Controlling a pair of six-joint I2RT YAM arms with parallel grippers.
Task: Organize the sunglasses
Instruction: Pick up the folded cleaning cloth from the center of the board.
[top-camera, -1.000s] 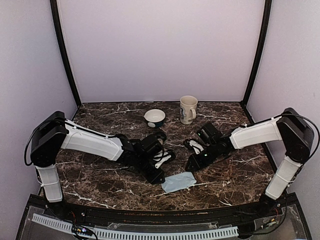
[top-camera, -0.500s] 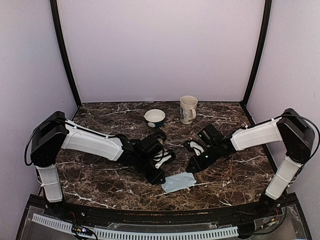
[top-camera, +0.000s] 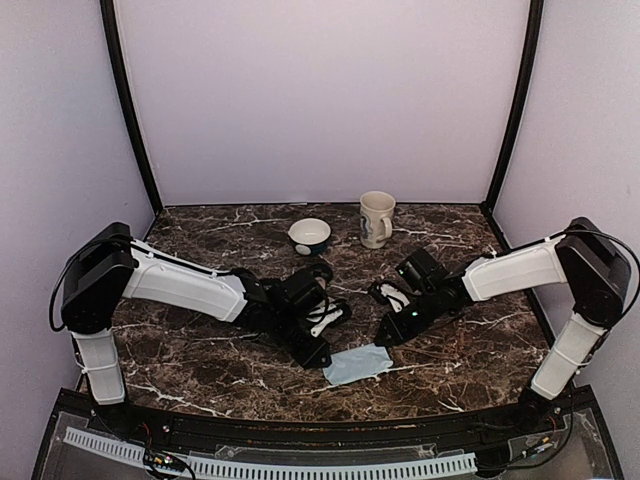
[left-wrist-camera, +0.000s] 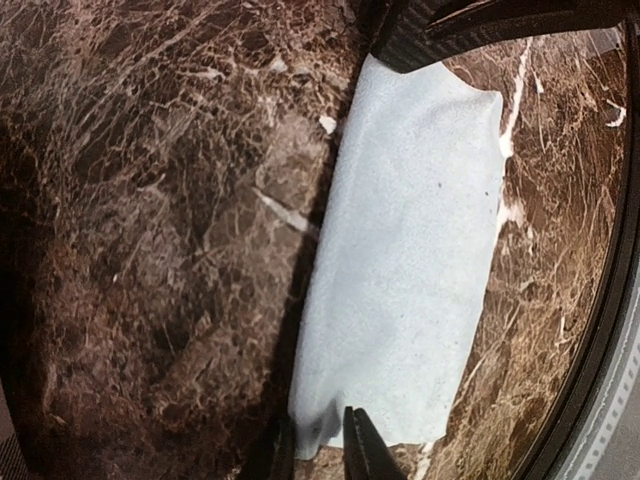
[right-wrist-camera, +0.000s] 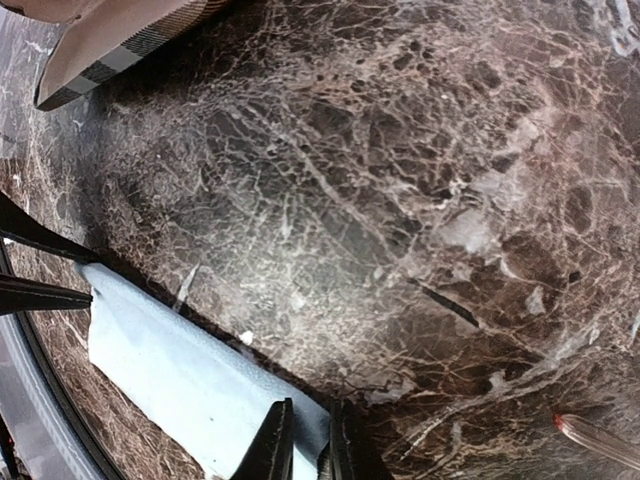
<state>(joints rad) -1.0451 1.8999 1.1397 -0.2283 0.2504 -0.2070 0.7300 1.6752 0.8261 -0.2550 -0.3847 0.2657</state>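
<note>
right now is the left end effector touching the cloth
Touching. The left wrist view shows the left end effector straddling the cloth at its edge.

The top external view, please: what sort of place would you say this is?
Likely a robot test booth: plain lilac walls with black corner posts enclose a marble-patterned table, two arms sit at its near edge, and a mug, bowl and blue cloth rest on it.

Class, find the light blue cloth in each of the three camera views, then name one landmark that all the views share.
Top external: the light blue cloth lies at the centre, towards the near edge.
Left wrist: right of centre, running from top to bottom.
Right wrist: lower left, slanting towards the bottom edge.
Shared landmark: the brown marble table under it.
</note>
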